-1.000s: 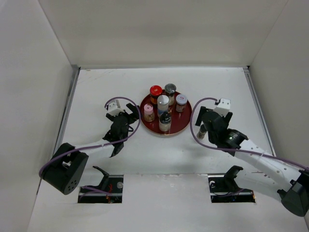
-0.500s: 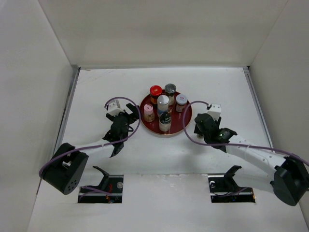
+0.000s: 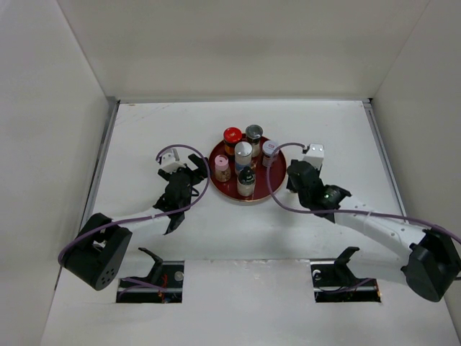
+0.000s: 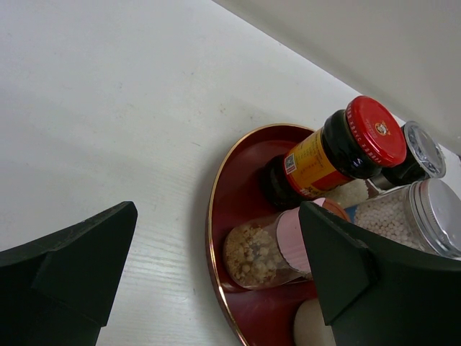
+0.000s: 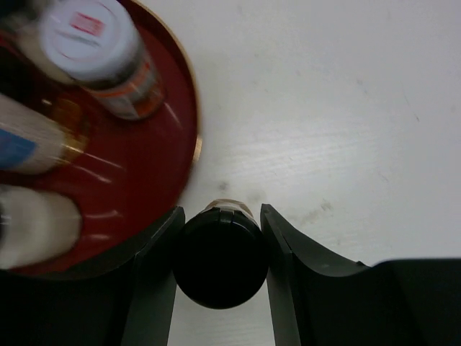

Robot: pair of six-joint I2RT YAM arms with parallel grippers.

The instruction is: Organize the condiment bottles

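a white table (image 3: 144,130) bears a round, gold-rimmed dark-red tray (image 3: 230,192), set centrally in its far half.

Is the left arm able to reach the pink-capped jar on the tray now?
Probably yes. The open left gripper faces the pink-capped jar, which stands at the left rim of the tray with nothing between them; the silver-capped jar beside it may crowd a finger.

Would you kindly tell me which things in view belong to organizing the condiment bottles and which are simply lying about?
Job: red-capped bottle, pink-capped jar, silver-lidded jar, grey-capped shaker, lilac-capped jar, black-capped shaker, the black-capped bottle in the right gripper, and the red tray.
Just there: white table.
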